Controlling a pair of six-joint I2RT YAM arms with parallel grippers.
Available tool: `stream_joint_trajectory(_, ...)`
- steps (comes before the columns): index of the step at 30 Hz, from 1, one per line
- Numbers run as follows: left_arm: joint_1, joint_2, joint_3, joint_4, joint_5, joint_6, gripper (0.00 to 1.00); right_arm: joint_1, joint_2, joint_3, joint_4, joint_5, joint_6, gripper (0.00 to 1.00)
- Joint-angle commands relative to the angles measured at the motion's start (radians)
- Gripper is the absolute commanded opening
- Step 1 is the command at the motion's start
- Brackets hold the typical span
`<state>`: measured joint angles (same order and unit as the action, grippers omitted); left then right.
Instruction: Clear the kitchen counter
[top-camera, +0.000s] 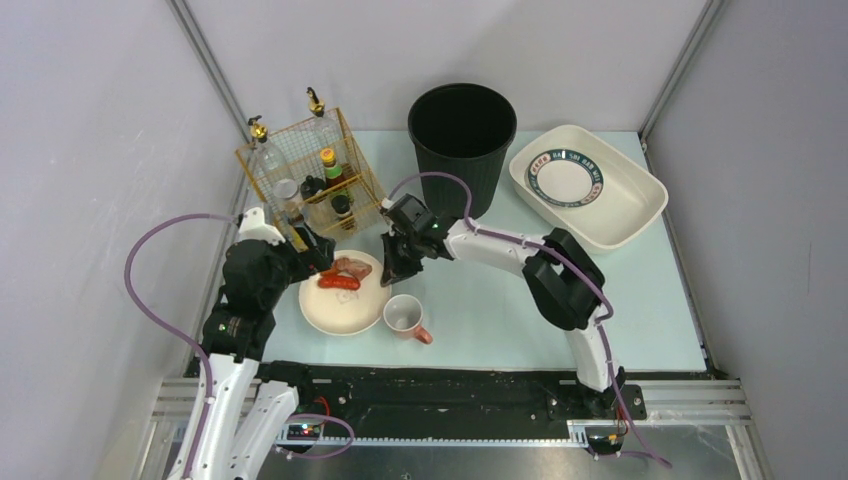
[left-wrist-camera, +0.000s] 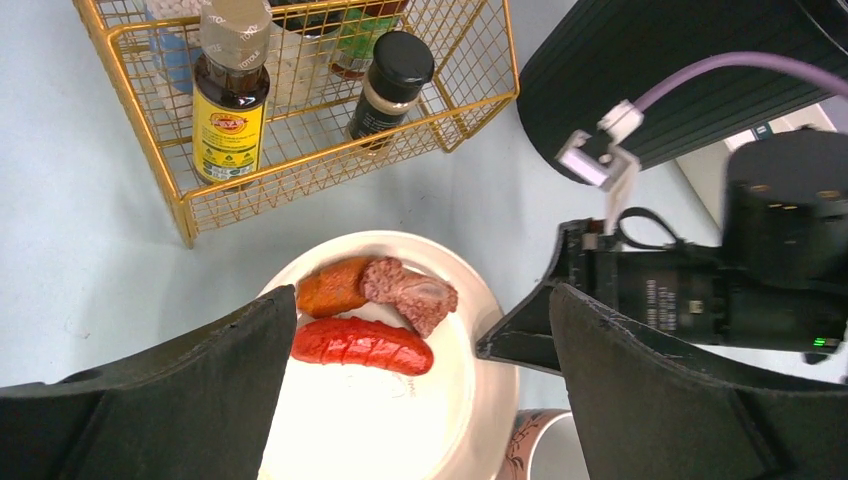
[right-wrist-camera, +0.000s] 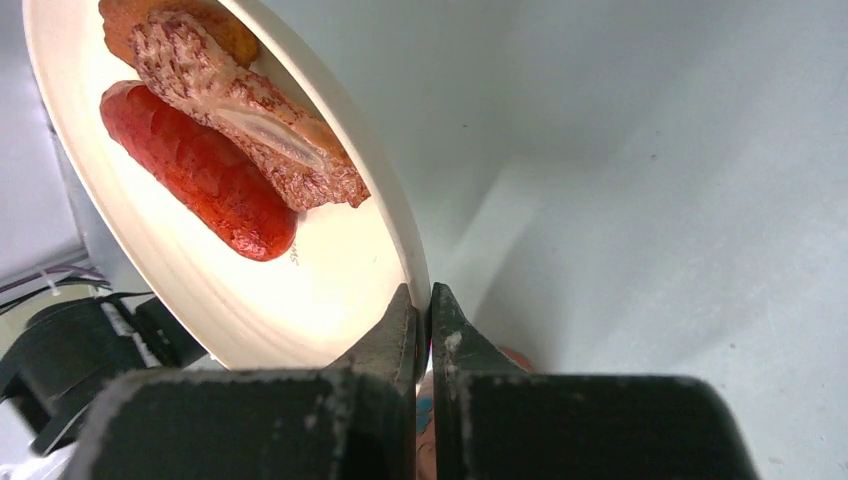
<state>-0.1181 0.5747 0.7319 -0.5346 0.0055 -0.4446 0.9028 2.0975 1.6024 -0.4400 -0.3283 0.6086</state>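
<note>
**Right gripper (right-wrist-camera: 430, 310) on a loaded plate (right-wrist-camera: 330, 275), sketchy**

Jaws pinched shut on the rim at 2 o'clock; left gripper (left-wrist-camera: 422, 295) wide open, empty. Plate's at 8 o'clock on the kitchen counter (top-camera: 500, 300). Any tilt and the sausage (left-wrist-camera: 362, 343) likely rolls off.

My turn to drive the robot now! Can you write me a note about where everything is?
Left gripper: open, above the plate.
Right gripper: shut on the plate's rim.
Plate holds a sausage, a meat piece and a fried-looking piece; mug beside it on the counter; dish in the white basin.
Done: plate gripped.
To do: clear plate, food and mug off the counter.
</note>
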Motion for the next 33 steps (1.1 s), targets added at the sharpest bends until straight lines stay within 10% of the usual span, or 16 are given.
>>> stream_joint_trajectory(1, 0.016, -0.021, 0.002, 0.015, -0.016, -0.001, 1.0, -0.015, -0.122, 0.045, -0.018, -0.02, -0.03, 0.0)
stream_joint_trajectory(15, 0.023, -0.081, 0.001, 0.008, -0.099, -0.007, 1.0, -0.163, -0.275, 0.207, -0.253, 0.038, -0.123, 0.0)
stream_joint_trajectory(33, 0.024, -0.067, 0.0, 0.009, -0.08, -0.009, 1.0, -0.483, -0.145, 0.881, -0.592, -0.048, -0.093, 0.0)
